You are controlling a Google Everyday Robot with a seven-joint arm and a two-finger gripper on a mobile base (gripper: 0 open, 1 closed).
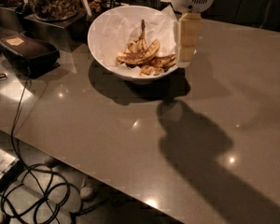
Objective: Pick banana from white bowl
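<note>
The white bowl (112,41) stands on the grey counter at upper centre, lined with crinkled white paper. In it lies a brown-spotted banana (139,54) with its stem pointing up, and more banana pieces beside it toward the right rim. My gripper (185,55) hangs from the white arm at the top. It is just above the bowl's right rim, to the right of the banana, and holds nothing.
A dark box (28,52) with a cable sits at the left of the counter. Containers of nuts (51,1) stand behind the bowl at upper left. The counter's front edge (84,167) runs diagonally, with cables on the floor below.
</note>
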